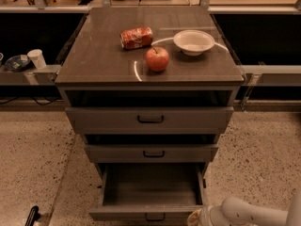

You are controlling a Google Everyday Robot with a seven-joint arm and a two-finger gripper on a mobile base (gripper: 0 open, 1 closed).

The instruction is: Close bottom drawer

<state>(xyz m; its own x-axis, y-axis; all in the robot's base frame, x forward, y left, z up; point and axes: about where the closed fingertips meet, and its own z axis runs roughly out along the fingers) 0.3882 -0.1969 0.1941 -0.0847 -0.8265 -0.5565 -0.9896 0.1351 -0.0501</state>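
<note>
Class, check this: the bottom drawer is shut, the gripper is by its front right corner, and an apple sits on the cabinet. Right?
No. The camera view shows the bottom drawer pulled open, not shut. The gripper is by its front right corner, and an apple sits on the cabinet.

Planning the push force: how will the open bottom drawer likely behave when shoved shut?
The bottom drawer shows nothing inside, so it is probably light and slides easily. Its flat front looks rigid and is unlikely to flex. The gripper sits near its right front corner, so an off-centre push might skew or bind it.
</note>
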